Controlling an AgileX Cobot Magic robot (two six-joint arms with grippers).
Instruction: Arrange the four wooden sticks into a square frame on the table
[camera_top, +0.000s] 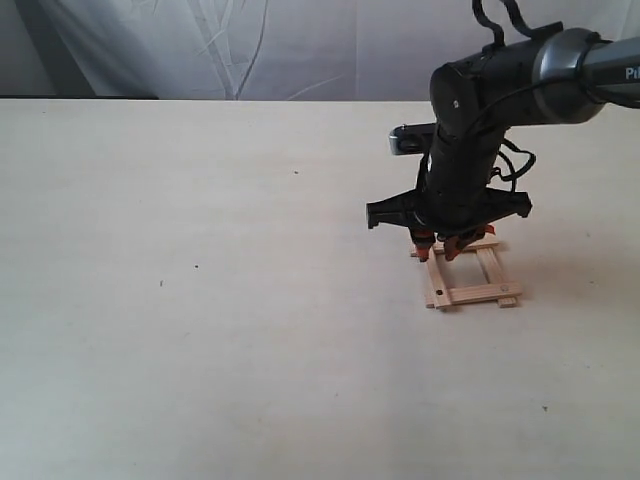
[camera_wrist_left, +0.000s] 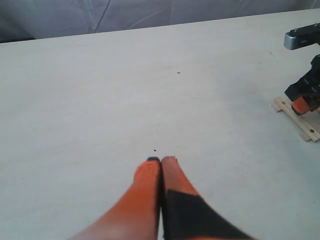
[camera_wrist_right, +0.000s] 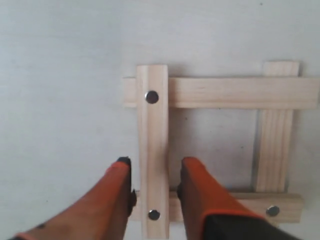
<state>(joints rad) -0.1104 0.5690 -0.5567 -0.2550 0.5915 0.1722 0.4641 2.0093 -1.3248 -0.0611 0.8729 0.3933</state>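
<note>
Square frame (camera_top: 470, 294): complete; it lies flat on the counter (camera_top: 200, 300), right of centre and a little below mid-height in the exterior view.
Four wooden sticks (camera_wrist_right: 220, 92): they overlap at all four corners, with the ends poking out slightly.
Left side stick (camera_top: 437, 280): it rests on top of the two strips it crosses and has a dark dot near each end.
Right hand (camera_top: 440, 250): low over the frame's upper left part in the exterior view. Its orange fingers (camera_wrist_right: 117, 200) are slightly parted, one on each side of the left side stick. One finger is at the stick's edge and a thin gap shows beside the other, so the stick is not clamped.
Left hand (camera_wrist_left: 161, 160): fingers pressed together with nothing between them, over bare counter and well apart from the frame.
Backdrop: white cloth (camera_top: 200, 50) along the top of the exterior view.
</note>
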